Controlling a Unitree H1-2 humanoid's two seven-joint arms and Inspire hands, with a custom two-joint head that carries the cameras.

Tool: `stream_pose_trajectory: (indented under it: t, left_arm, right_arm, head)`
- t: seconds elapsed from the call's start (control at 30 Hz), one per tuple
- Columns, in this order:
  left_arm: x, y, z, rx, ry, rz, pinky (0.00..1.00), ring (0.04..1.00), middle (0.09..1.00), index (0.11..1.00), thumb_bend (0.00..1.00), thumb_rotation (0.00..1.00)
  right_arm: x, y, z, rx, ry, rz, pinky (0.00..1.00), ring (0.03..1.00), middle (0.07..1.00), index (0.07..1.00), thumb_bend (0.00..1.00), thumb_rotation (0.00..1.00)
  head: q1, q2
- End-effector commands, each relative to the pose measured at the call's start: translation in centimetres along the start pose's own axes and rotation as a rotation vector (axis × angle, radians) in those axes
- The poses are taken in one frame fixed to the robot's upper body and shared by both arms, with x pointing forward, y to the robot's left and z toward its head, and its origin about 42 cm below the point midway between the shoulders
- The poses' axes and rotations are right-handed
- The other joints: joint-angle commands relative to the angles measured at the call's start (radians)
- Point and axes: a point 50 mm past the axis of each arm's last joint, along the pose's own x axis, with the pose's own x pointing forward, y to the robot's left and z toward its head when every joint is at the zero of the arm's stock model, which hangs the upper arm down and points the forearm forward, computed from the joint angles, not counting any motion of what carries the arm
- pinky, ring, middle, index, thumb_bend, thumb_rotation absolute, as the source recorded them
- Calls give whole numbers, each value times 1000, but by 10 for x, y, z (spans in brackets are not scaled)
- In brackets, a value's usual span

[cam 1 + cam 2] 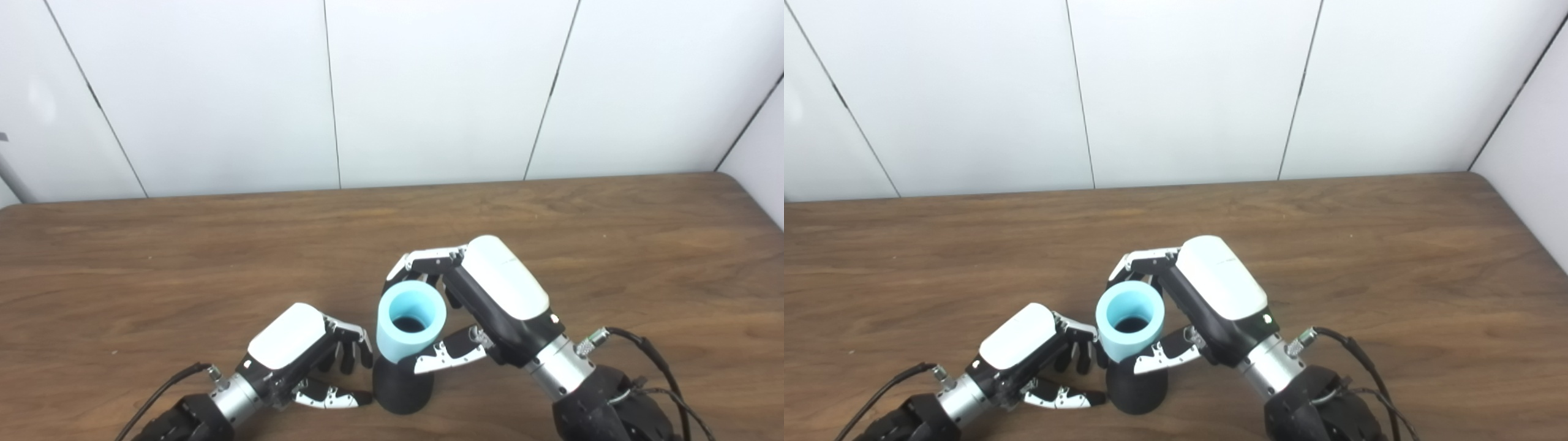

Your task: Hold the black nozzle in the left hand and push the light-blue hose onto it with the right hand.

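The black nozzle (401, 389) stands upright on the wooden table (184, 263) near its front edge. The light-blue hose (397, 344), a short wide tube, sits on top of the nozzle with its open end up. My right hand (497, 293) is shut on the hose, fingers curled behind it and thumb (447, 355) against its lower front. My left hand (293, 344) rests just left of the nozzle, open, its fingers (349, 352) bent down toward the table. Its thumb tip lies close to the nozzle's base; contact is unclear.
White wall panels (429, 92) rise behind the table's far edge. Black cables (649, 355) trail from both wrists at the bottom of the picture. The table's right corner curves away at the far right.
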Motion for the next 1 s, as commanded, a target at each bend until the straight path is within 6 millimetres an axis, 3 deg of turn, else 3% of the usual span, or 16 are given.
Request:
stream_pose_trajectory:
  t: [0.0, 0.2, 0.33, 0.57, 0.93, 0.97]
  left_arm:
    - [-10, -17, 1, -5, 12, -93, 560, 517, 532, 487, 521, 60]
    - [-10, -16, 1, -1, 16, -102, 559, 517, 533, 487, 521, 61]
    - [-11, -17, 1, -2, 13, -96, 557, 515, 529, 487, 521, 60]
    - [-11, -18, 2, -3, 15, -97, 558, 516, 529, 488, 521, 60]
    - [-10, -17, 2, -4, 18, -102, 560, 516, 528, 488, 521, 61]
    - [-10, -17, 2, -3, 18, -104, 562, 518, 530, 488, 521, 61]
  right_arm:
    - [3, -5, 6, -6, -44, -38, 147, 330, 444, 541, 505, 0]
    - [3, -3, 6, -4, -39, -34, 147, 326, 440, 543, 505, 0]
    - [4, -3, 5, -6, -41, -33, 142, 375, 492, 488, 516, 0]
    - [4, -3, 5, -5, -36, -32, 144, 328, 440, 542, 505, 0]
    - [3, -5, 5, -9, 10, -3, 287, 394, 482, 518, 521, 1]
    - [3, -6, 5, -12, 13, 1, 305, 408, 482, 498, 520, 84]
  head:
    - [0, 0]
    - [1, -1]
    - [1, 0]
    - [1, -1]
    - [2, 0]
    - [2, 0]
